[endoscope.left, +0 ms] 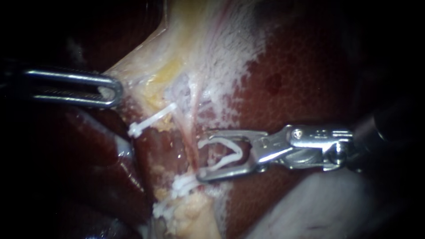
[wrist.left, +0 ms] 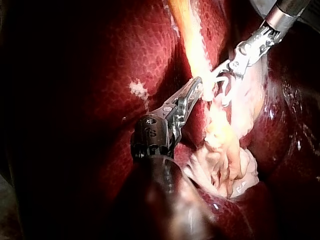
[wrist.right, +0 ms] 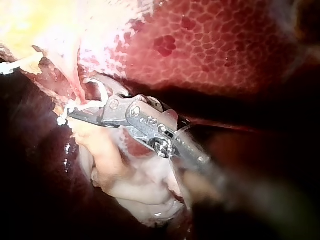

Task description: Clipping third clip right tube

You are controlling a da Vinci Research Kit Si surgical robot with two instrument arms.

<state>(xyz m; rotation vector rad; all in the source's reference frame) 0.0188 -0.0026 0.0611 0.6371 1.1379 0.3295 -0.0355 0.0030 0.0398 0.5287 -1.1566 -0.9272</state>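
Right instrument [endoscope.left: 203, 155] comes in low over the liver [endoscope.left: 301, 79], jaws spread wide with the clip [endoscope.left: 226, 161] seated between them. The clip is a white V, a leg along each jaw, not latched. Left instrument [endoscope.left: 113, 90] has its jaws closed on pale tissue [endoscope.left: 137, 73] at upper left, well apart from the work. It looks to be holding the field taut.

The clip is at the right tube [endoscope.left: 193, 128], above the lower clip [endoscope.left: 183, 186] and down-right of the upper clip [endoscope.left: 150, 119], which sits further left. The jaw tips reach the tube. Whether the tube lies fully inside the mouth I cannot tell, as its far side is hidden in the right wrist view too.

Step in hand, by my reading: seat, then close. To do it well:
- Ease forward until both leg tips show beyond the tube, so the latch meets clear of tissue.
- Keep a gap from the lower clip.
- Stay square to the tube.
- Squeeze slowly, without dragging it sideways.
- Keep the left hold steady.

The clip's long axis runs across the endoscope view in line with the shaft, tilted slightly. The mouth points left at the tube and the hinge points back toward the shaft. The tube runs up-and-down there — near a right angle to the clip.
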